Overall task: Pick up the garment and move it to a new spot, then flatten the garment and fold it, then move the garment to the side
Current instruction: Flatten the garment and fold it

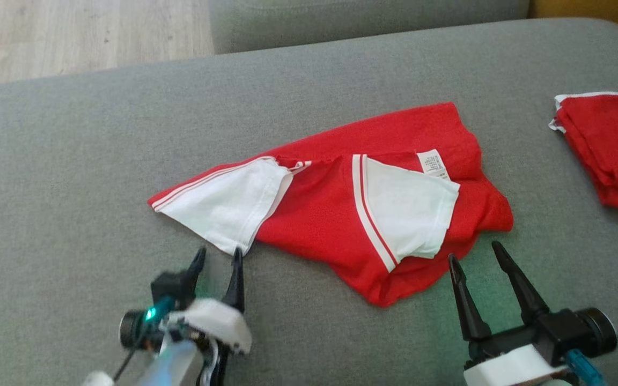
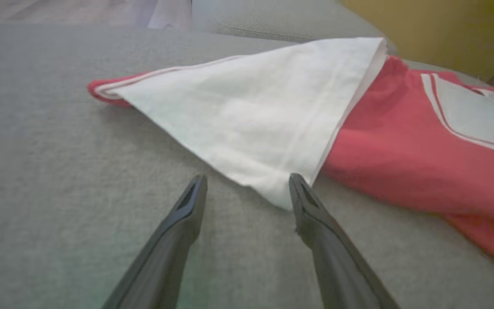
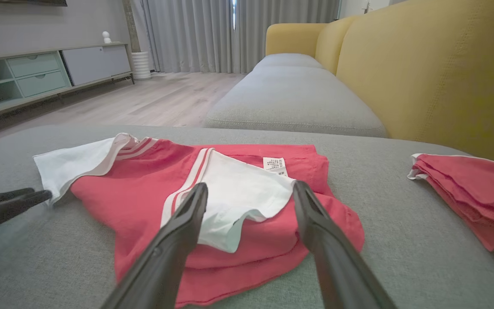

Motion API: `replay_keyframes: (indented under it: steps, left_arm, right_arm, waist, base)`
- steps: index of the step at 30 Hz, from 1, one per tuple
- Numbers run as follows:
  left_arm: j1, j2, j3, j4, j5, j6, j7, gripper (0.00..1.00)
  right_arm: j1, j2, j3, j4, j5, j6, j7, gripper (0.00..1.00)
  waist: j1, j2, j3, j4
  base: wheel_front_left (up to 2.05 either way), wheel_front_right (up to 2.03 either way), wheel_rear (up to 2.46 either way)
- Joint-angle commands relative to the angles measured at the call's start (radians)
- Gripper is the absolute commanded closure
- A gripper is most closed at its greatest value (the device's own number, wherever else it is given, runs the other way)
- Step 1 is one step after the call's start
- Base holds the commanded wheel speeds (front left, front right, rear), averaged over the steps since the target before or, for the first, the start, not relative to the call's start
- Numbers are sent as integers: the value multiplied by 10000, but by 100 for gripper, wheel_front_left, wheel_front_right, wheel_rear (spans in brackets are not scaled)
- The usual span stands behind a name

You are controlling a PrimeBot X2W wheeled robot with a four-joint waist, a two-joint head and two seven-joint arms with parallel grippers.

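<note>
Left tool [image 1: 219, 253]: jaws spread wide, holding nothing, at the garment's near left corner; one fingertip sits right by the tip of the white sleeve, and I cannot tell whether it touches.
Right tool [image 1: 475, 252]: jaws spread wide, holding nothing, just short of the garment's near right hem.
Garment [image 1: 319, 214]: red, lying roughly flat and partly folded on the grey cushion [image 1: 73, 161], both tools at its near edge.
White sleeve [image 1: 223, 203]: on the garment's left side, spread into a triangle.
Second white sleeve [image 1: 411, 209]: on the garment's right half, folded inward over the red.
Label [image 1: 433, 163]: on the red of the garment's right half, just past the second sleeve.
Other red cloth [image 1: 615, 150]: well apart to the garment's right, folded.
Wood floor [image 1: 73, 37]: beyond the garment, past the cushion's far left edge.
</note>
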Motion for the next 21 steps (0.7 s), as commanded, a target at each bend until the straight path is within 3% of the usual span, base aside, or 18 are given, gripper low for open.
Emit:
replay_keyframes:
  steps: [1,6,14,15,17,19,21]
  left_arm:
    - [-379,23,347,-97,-56,-62,-156,0]
    - [-1044,-220,248,782,-116,-450,-195,0]
    - [-1461,-340,-282,2072,-45,-425,-201,0]
    - [-1463,-347,-354,2170,-70,-449,-198,16]
    - [-1438,-355,-513,2315,-126,-517,-165,57]
    - [-1380,-359,-748,2343,-208,-608,-75,82]
    - [-1308,-361,-1040,2352,-292,-624,132,96]
  right_arm:
    - [-372,-66,247,-255,-92,-7,-65,0]
    - [-510,-68,281,-228,-169,-7,-65,0]
    - [-525,-68,236,-218,-193,-7,-65,0]
    - [-512,-68,235,-214,-191,-7,-65,0]
    - [-492,-68,235,-197,-183,-7,-65,0]
    - [-475,-67,229,-183,-172,-7,-65,0]
    - [-452,-67,225,-176,-156,-7,-65,0]
  waist:
    - [-1,0,73,3]
    - [-1,0,303,-62]
    - [-1,0,349,-146]
    - [-1,0,332,-152]
    - [-1,0,293,-160]
    - [-1,0,259,-154]
    - [-1,0,218,-140]
  base:
    - [0,0,0]
    - [0,0,0]
    - [0,0,0]
    - [0,0,0]
    - [0,0,0]
    - [0,0,0]
    - [0,0,0]
